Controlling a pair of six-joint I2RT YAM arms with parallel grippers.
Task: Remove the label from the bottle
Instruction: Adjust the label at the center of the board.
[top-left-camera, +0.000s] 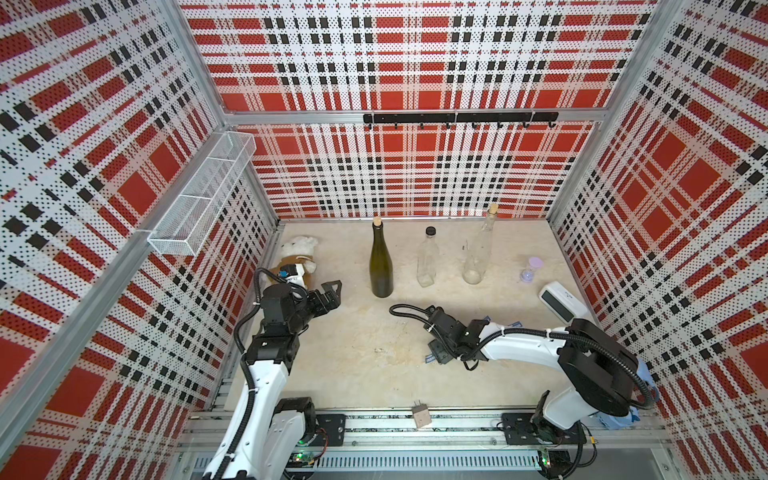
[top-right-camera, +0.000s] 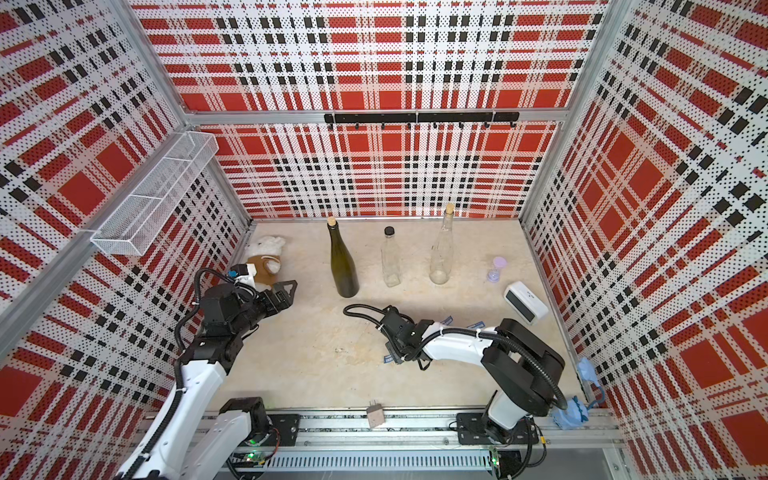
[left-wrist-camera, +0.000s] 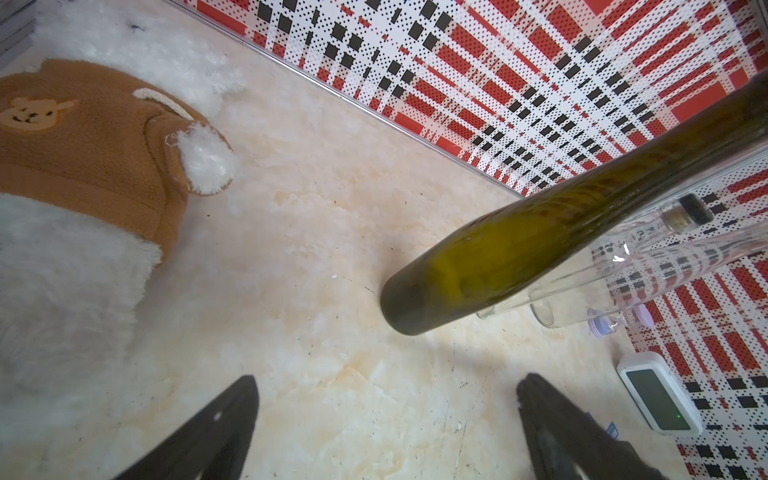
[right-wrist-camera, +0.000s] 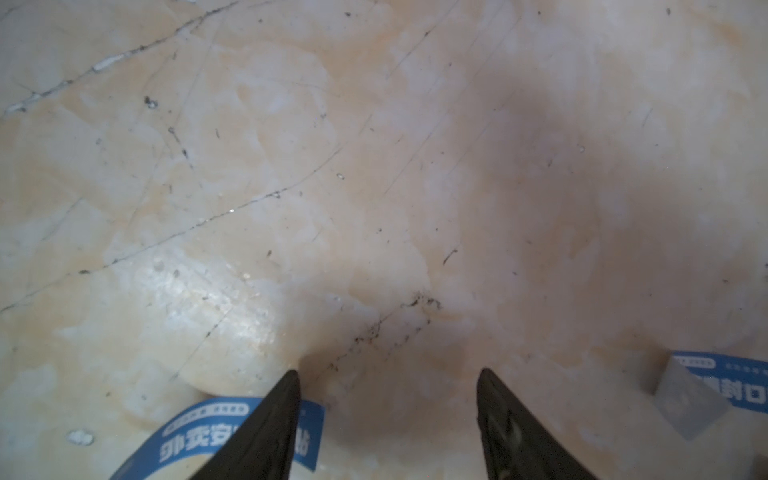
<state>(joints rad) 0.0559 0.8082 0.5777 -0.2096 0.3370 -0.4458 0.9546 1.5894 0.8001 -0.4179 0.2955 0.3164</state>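
Left claw (left-wrist-camera: 386, 382) first: its two black fingers stand wide apart with nothing between them, up off the marble-look table (top-left-camera: 357, 365) and aimed at the foot of the green bottle (left-wrist-camera: 498, 257). That bottle stands upright toward the back of the table in both top views, cork in its neck, its glass showing bare green on the sides we get.

Over to the right claw (right-wrist-camera: 388, 372): fingers parted as well, nothing gripped, tips low over bare tabletop near the middle. And look at this: one finger hangs over a blue label (right-wrist-camera: 195, 440) curling up from the table, white print on it. Whether the finger touches it, I cannot tell. Another blue label (right-wrist-camera: 723, 384) lies on the table off to the claw's other side, apart from it.

Next to the green bottle stand a clear bottle with a black cap (top-left-camera: 428, 259) and a taller corked clear bottle (top-left-camera: 478, 249), all three in a row. A plush toy (top-left-camera: 300, 246) lies in the back corner on the left arm's side, just beyond the left claw.
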